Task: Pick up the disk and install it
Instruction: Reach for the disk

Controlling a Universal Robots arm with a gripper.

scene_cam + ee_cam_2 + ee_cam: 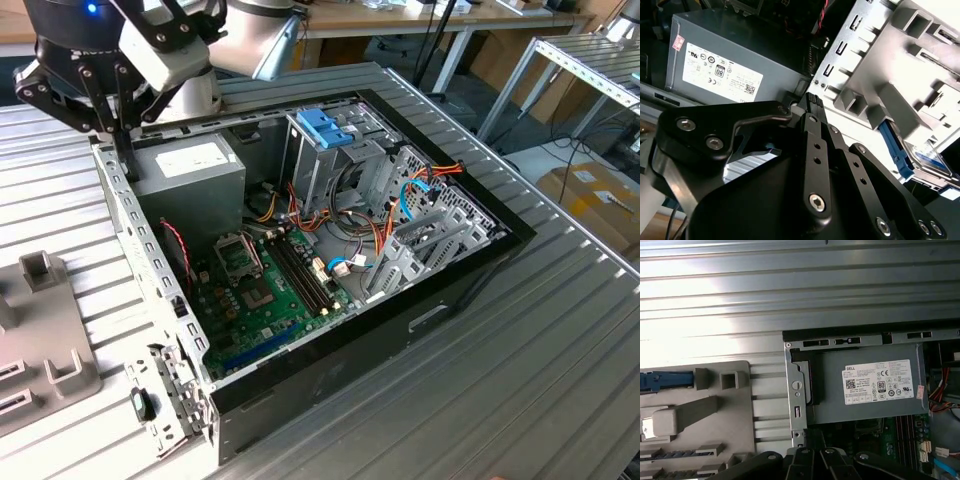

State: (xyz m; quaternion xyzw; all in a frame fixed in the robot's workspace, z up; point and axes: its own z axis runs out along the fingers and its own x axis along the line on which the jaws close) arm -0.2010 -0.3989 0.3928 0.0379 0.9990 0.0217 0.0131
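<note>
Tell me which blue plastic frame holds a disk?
The blue carrier on the grey tray, framing the labelled disk; the blue bracket in the computer case is empty.

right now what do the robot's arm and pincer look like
The pincer is matt black: flat linkage bars joined by silver screws. In the exterior view the arm is a pale silver-grey tube, with a small blue light glowing above the pincer.

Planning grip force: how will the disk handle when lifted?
The disk looks like flat metal, so it is probably stiff, heavyish and won't roll. Its blue plastic carrier may flex slightly if squeezed.
</note>
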